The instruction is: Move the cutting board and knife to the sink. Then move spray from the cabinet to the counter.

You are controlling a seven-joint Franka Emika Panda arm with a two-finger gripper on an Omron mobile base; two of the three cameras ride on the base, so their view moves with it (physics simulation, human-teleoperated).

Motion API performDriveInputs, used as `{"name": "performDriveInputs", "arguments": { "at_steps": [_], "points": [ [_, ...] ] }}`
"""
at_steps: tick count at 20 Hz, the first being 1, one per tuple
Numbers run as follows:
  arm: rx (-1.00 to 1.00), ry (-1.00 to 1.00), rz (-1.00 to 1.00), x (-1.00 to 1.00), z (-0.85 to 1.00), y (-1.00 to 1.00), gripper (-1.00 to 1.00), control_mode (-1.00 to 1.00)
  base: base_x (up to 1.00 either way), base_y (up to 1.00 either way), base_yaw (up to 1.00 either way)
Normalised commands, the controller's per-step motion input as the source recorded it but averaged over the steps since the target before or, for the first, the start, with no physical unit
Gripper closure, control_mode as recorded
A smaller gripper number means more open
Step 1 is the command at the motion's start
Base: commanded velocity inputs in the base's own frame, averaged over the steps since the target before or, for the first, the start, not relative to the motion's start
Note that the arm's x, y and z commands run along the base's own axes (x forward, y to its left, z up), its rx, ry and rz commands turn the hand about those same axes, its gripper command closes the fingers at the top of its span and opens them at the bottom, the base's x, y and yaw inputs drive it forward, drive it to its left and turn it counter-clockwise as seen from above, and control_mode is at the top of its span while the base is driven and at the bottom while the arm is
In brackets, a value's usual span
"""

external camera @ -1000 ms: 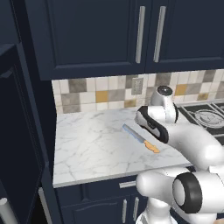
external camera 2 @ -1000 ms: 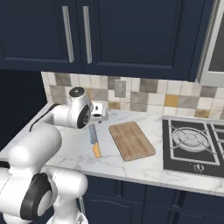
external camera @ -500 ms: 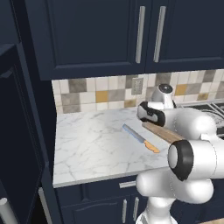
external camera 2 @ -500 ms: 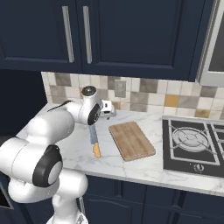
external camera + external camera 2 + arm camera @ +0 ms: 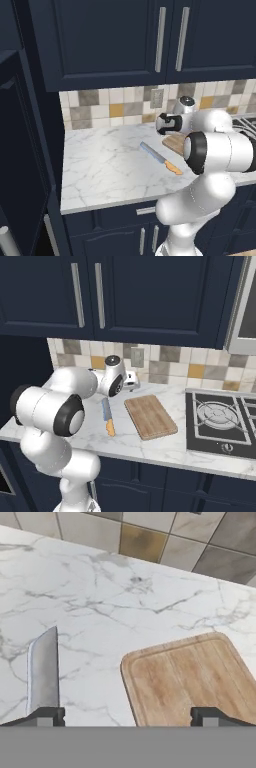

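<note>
1. Left base view: the knife (image 5: 161, 158) lies flat on the marble worktop (image 5: 105, 170), slanting, its orange handle pointing toward the front edge and its blade toward the tiled wall. The cutting board (image 5: 175, 142) lies just beside it on the side away from the cabinet (image 5: 25, 165), mostly hidden behind the white arm.
2. Right base view: the cutting board (image 5: 150, 416) lies flat between the knife (image 5: 107, 416) and the gas hob (image 5: 222, 421), apart from both. The gripper (image 5: 134, 380) hangs over the back of the worktop (image 5: 165, 448), near the board's rear corner.
3. Hand view: the two dark fingertips (image 5: 44, 716) stand wide apart, released and holding nothing. The knife (image 5: 43, 671) blade lies just above the one tip, the cutting board (image 5: 192, 679) reaches down to the other, with bare worktop (image 5: 100, 597) between them.
</note>
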Motion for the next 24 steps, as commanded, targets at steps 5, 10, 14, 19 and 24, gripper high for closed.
{"name": "performDriveInputs", "arguments": {
  "at_steps": [5, 10, 14, 19, 24],
  "points": [
    [0.00, 0.00, 0.01, 0.43, -0.11, -0.15, -1.00, -1.00, 0.00, 0.00, 0.00],
    [0.00, 0.02, 0.01, 0.42, -0.19, -0.13, -1.00, -1.00, 0.00, 0.00, 0.00],
    [0.00, 0.01, 0.01, 0.33, -0.28, -0.01, -1.00, -1.00, 0.00, 0.00, 0.00],
    [0.00, 0.00, 0.01, 0.35, -0.30, -0.01, -1.00, -1.00, 0.00, 0.00, 0.00],
    [0.00, 0.06, 0.00, 0.45, -0.35, -0.11, -1.00, -1.00, 0.00, 0.00, 0.00]
  ]
}}
